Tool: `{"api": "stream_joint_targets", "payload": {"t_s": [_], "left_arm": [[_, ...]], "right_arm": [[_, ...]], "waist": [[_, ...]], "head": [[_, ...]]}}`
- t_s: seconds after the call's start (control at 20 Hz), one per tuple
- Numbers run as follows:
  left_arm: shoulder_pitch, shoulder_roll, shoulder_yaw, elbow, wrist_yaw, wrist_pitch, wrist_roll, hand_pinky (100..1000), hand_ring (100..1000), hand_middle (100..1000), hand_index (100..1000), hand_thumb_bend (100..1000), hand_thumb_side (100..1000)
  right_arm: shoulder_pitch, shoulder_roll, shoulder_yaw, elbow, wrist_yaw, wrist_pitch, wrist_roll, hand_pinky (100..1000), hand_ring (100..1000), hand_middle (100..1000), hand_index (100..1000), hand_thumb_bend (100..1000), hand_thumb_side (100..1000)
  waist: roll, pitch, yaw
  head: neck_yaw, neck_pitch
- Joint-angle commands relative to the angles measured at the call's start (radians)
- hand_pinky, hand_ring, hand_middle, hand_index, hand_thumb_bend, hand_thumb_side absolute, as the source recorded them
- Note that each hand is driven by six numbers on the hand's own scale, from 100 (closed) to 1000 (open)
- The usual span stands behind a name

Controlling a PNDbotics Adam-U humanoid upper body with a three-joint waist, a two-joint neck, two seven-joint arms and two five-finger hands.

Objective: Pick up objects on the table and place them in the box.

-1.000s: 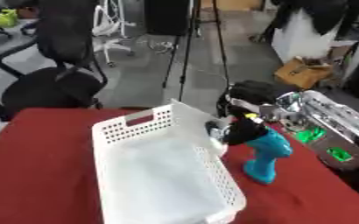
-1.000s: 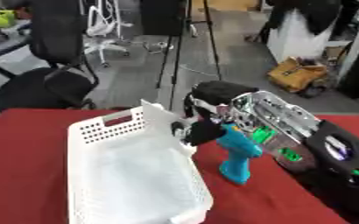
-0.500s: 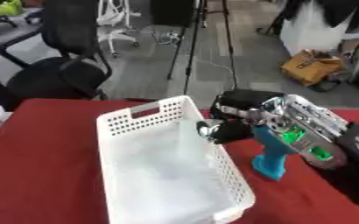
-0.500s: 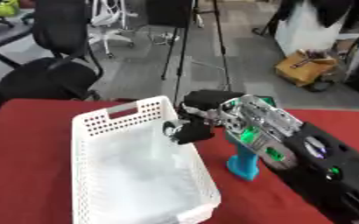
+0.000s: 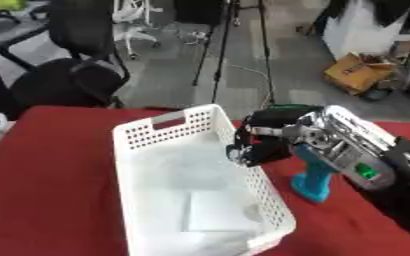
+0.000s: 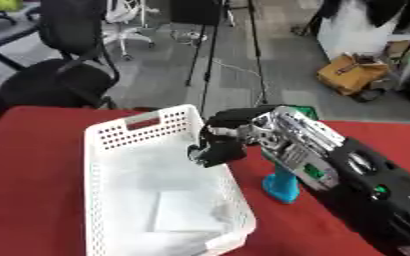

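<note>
While curled, right hand (image 5: 261, 142) (black) overhangs basket (image 5: 165, 131).

The room is bright, with soft, even light. Everything looks a bit fuzzy, and the right hand (image 5: 263, 145) is smeared. The white box (image 5: 191, 200) glows pale inside. Only faint shadows lie on the red counter (image 5: 51, 190).

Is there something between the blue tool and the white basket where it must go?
Only the basket's own right wall. The blue tool stands upright on the red table just outside it, under the right hand, and would have to be lifted over the rim. Nothing else visible lies between.
</note>
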Motion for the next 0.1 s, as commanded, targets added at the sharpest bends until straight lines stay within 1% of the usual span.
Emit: {"api": "stream_joint_targets", "payload": {"t_s": [0.05,0.1], "left_arm": [[-0.009,0.016,0.008,-0.01,-0.002,-0.002,0.003,661,627,621,730,100,910],[-0.009,0.017,0.008,-0.01,-0.003,-0.001,0.003,661,627,621,730,100,910]], "right_arm": [[-0.008,-0.031,-0.035,-0.049,-0.049,0.014,-0.016,901,862,602,721,100,1000],[0.004,-0.045,-0.048,-0.076,-0.071,0.021,-0.028,901,862,602,721,100,1000]], "waist": [[0.003,-0.02,-0.002],[0.003,-0.021,-0.003]], "head": [[0.005,0.005],[0.006,0.005]]}}
